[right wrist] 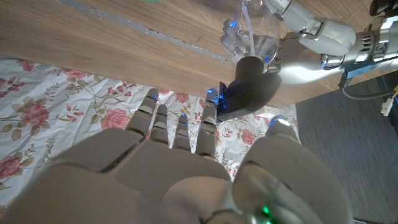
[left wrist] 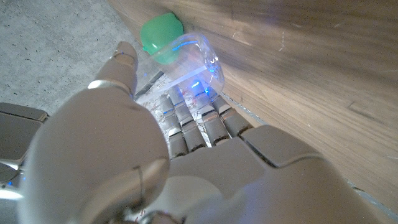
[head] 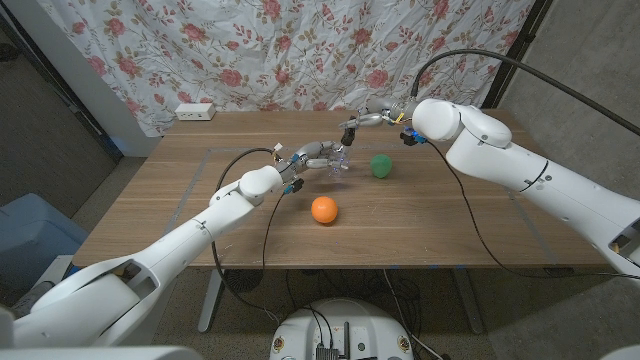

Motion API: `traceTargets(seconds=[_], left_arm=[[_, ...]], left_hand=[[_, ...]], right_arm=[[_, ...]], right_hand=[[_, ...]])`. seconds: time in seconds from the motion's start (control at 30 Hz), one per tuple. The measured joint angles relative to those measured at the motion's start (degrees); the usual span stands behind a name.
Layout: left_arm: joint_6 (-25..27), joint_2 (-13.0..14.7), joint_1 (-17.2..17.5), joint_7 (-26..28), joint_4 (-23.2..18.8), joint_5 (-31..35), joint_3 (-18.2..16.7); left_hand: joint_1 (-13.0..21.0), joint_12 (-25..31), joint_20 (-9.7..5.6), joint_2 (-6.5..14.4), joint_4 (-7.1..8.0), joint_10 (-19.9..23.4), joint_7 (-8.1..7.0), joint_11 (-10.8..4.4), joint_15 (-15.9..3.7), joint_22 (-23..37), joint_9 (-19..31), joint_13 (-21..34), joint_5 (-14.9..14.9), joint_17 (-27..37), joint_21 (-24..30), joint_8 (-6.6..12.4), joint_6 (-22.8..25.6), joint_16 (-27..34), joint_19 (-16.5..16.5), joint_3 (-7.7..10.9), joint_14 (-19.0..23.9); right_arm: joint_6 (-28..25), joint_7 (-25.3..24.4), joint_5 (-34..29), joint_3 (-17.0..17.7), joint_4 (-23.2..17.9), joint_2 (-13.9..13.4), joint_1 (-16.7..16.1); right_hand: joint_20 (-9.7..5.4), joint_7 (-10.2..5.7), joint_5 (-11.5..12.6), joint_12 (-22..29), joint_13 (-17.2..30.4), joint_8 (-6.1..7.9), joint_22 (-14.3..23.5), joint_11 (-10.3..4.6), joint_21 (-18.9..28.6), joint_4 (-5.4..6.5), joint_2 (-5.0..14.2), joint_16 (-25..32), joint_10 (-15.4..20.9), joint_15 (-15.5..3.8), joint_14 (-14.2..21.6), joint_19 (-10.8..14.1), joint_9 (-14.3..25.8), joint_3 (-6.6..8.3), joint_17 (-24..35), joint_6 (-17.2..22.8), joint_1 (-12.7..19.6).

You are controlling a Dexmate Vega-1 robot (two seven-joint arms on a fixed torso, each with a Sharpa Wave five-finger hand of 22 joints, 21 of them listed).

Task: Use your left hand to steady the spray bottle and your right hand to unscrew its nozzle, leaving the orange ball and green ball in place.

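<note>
A clear spray bottle (head: 338,166) with a black nozzle (head: 350,128) stands near the middle of the table. My left hand (head: 314,155) grips its body from the left; in the left wrist view my fingers (left wrist: 196,121) curl against the clear plastic (left wrist: 196,62). My right hand (head: 372,117) hovers at the nozzle from the far right, fingers spread. In the right wrist view the nozzle (right wrist: 247,84) lies just past my fingertips (right wrist: 210,112); I cannot tell whether they touch it. The green ball (head: 381,165) lies right of the bottle, the orange ball (head: 323,209) nearer the front.
The wooden table (head: 450,230) has a taped outline on its top. A white power strip (head: 195,111) lies at the back left edge. A floral curtain (head: 300,50) hangs behind the table. Black cables trail from both arms.
</note>
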Motion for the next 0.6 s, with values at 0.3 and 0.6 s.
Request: traceTargets(seconds=[0.3, 0.6], left_arm=[[0.00, 0.23, 0.53, 0.33, -0.48, -0.12, -0.20], [0.05, 0.72, 1.18, 0.42, -1.32, -0.28, -0.43]], left_hand=[[0.00, -0.20, 0.00, 0.00, 0.00, 0.11, 0.01, 0.11, 0.00, 0.00, -0.24, -0.01, 0.00, 0.00, 0.00, 0.00, -0.01, 0.00, 0.00, 0.00, 0.00], [0.00, -0.22, 0.00, 0.00, 0.00, 0.20, 0.01, 0.20, 0.00, 0.00, -0.32, -0.03, 0.00, 0.00, 0.00, 0.00, -0.02, 0.01, 0.00, 0.00, 0.00]], right_arm=[[-0.97, 0.91, -0.47, -0.82, -0.44, 0.12, 0.60], [-1.33, 1.41, -0.31, -1.02, -0.69, 0.12, 0.77]], right_hand=[[0.00, -0.21, -0.81, 0.02, 0.00, -0.45, 0.00, 0.09, 0.00, -4.86, 0.70, -0.46, -0.53, 0.00, 0.00, 0.00, 0.00, 2.63, -0.34, -0.82, 6.07], [0.00, -0.52, -0.85, 0.03, 0.00, -0.89, 0.00, 0.09, 0.00, -6.88, 1.48, -0.46, -0.53, 0.00, 0.00, 0.00, 0.27, 4.34, -0.53, -1.13, 8.83]])
